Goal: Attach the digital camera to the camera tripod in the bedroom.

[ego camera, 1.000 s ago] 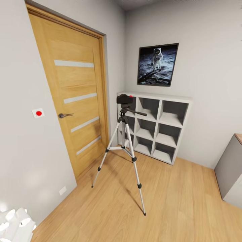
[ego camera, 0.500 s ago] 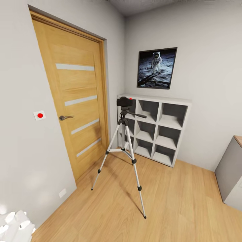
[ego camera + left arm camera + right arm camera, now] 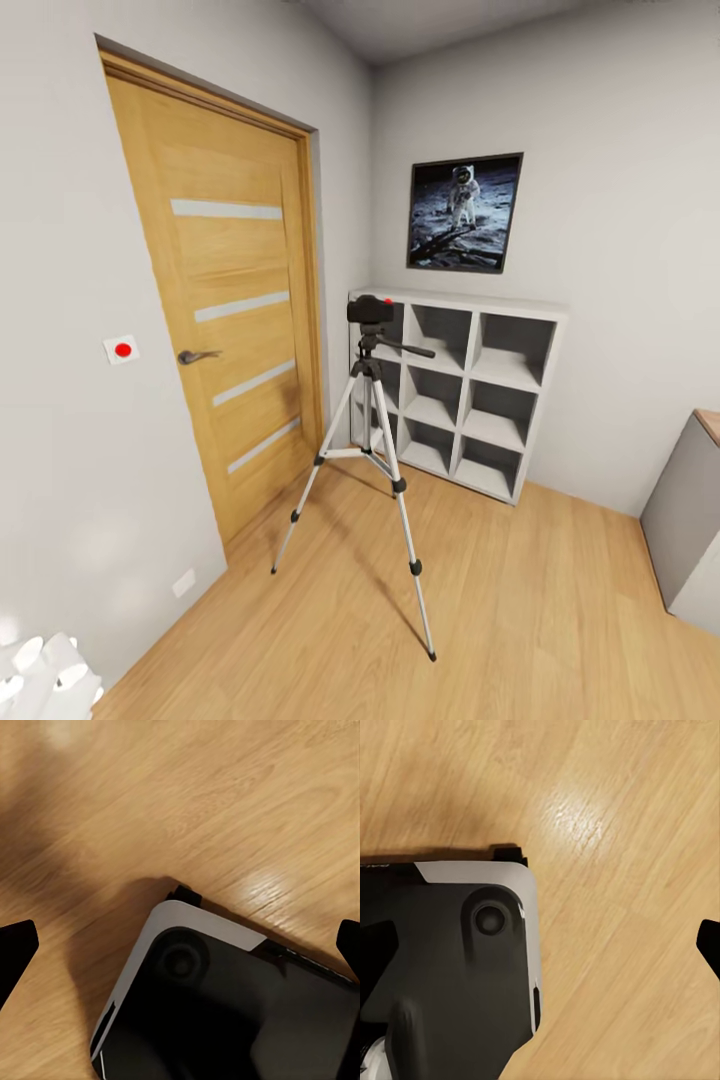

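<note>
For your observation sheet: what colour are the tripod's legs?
Silver, with black joints and feet, on the tripod; the head view shows it best.

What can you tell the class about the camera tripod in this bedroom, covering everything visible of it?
The camera tripod stands upright on the light wood plank floor, between the oak door and the grey cube shelf. Its three silver, metal-looking legs are splayed wide, with black joints and black feet. Thin braces tie the legs to a centre column. A black head on top carries a long pan handle pointing toward the shelf. The digital camera, black with a red dot, sits on the head.
</note>
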Tool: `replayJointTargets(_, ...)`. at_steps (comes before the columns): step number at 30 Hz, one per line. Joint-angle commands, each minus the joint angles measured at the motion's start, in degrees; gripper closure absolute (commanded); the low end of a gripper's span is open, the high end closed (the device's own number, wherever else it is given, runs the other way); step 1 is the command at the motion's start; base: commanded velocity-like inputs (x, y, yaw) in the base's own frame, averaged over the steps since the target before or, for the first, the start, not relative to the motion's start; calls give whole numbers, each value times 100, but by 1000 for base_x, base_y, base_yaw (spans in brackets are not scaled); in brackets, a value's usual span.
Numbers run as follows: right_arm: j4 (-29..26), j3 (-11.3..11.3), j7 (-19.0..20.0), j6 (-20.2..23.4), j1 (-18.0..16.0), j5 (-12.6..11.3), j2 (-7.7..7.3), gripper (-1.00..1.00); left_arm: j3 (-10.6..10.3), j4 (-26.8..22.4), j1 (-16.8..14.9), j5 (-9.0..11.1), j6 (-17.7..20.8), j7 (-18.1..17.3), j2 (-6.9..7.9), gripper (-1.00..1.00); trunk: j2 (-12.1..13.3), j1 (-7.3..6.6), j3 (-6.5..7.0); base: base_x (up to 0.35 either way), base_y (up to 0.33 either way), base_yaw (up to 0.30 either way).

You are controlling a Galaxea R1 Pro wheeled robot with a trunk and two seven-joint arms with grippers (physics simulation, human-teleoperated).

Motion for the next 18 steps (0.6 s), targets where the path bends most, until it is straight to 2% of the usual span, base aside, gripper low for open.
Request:
replayJointTargets(1,9,-10,18,4,-5,-9,-2,-100,-48,-10,1,36,-9,31,2,-100,-3,2,7,0,0,0)
replayJointTargets(10,10,-16,10,-5,17,-23,-1,-100,-47,-10,1,36,-9,31,2,-100,-3,2,88,0,0,0)
replayJointTargets(15,9,-23,9,-56,162,-58,4,-100,-42,-14,1,40,-9,36,2,-100,-3,2,133,0,0,0)
replayJointTargets(18,9,-32,9,-253,315,-70,33,-100,-48,-18,1,35,-11,33,-10,-100,-3,2,160,0,0,0)
